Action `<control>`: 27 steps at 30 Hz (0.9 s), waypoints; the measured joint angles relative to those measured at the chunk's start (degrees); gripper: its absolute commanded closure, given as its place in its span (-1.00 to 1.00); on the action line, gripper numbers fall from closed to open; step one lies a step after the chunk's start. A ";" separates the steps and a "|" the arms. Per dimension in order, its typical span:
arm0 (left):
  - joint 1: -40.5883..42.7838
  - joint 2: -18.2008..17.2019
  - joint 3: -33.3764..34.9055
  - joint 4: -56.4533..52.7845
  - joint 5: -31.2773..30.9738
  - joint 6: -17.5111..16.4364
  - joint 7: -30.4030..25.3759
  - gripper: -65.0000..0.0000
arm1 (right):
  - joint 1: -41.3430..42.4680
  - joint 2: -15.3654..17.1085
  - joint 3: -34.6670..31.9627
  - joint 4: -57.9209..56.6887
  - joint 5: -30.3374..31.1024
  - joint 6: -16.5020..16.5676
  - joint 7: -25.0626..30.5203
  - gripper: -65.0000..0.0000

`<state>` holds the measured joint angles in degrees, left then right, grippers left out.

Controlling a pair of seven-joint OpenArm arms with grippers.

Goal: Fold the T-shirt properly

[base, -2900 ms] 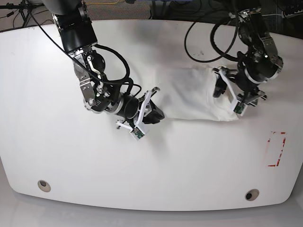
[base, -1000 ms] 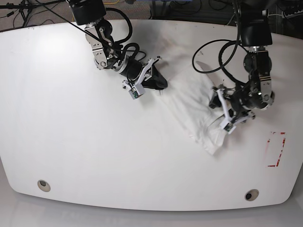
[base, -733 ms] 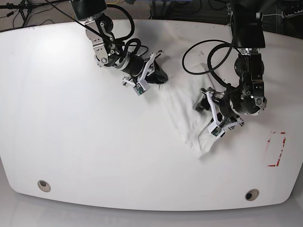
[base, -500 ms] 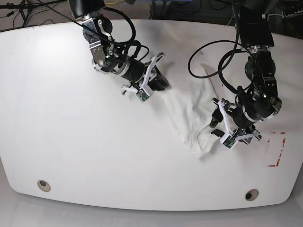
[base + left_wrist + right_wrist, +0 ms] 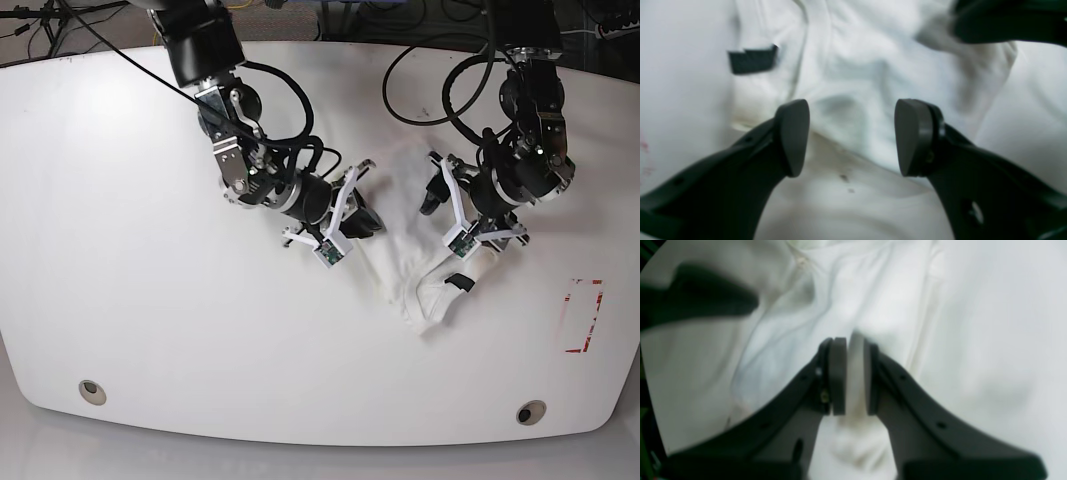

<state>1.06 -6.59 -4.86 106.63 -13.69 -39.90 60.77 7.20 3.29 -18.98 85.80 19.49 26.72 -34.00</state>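
The white T-shirt lies bunched in a narrow heap in the middle of the table, with no print showing. My right gripper is shut on a fold of its cloth; in the base view it is at the heap's left end. My left gripper is open and hovers just above the cloth, at the heap's right side in the base view. The small black neck label lies beyond the left finger and also shows in the base view.
The white table has a red marking at its right and two round holes near the front edge. Black cables loop behind the left arm.
The right gripper has dragged its fold toward the front and the middle. The left arm has moved back and leftward. The shirt is more bunched between them.
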 measured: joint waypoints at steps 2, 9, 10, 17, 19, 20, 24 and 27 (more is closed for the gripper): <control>0.81 0.55 0.17 -1.49 0.00 -0.04 0.02 -0.17 | 1.53 -0.83 -0.17 -3.82 -0.26 -0.22 1.92 0.73; 1.29 0.66 0.42 -12.11 -0.22 0.04 -6.29 -0.17 | 4.50 -0.04 -1.53 -16.35 -0.09 -0.15 14.53 0.73; 1.11 0.66 0.42 -13.94 -0.20 -0.04 -7.30 -0.16 | 4.57 0.26 -2.21 -17.51 -0.20 -0.35 15.04 0.73; -0.24 1.20 0.52 -20.39 -1.81 -0.07 -11.98 -0.16 | 3.06 1.95 -3.19 -18.53 0.28 -0.17 17.33 0.73; -0.37 1.03 0.76 -20.46 -1.79 -0.07 -11.98 -0.16 | 1.27 2.67 -2.97 -16.55 0.24 -0.39 17.33 0.73; -0.20 0.85 0.83 -20.44 -1.84 -0.07 -12.15 -0.16 | 0.22 3.04 -2.91 -15.50 0.44 -0.37 17.55 0.73; 0.55 -0.94 0.92 -19.19 -2.47 -0.48 -11.82 -0.16 | -3.65 3.32 -2.89 -13.00 1.31 -0.81 19.02 0.73; 1.64 -2.47 0.98 -17.35 -1.49 -0.46 -9.66 -0.16 | -5.51 2.82 -3.06 -11.69 1.29 -0.76 18.91 0.73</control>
<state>2.70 -9.06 -3.88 89.27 -15.18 -40.36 51.11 1.69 6.11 -22.04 74.11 20.78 25.96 -15.09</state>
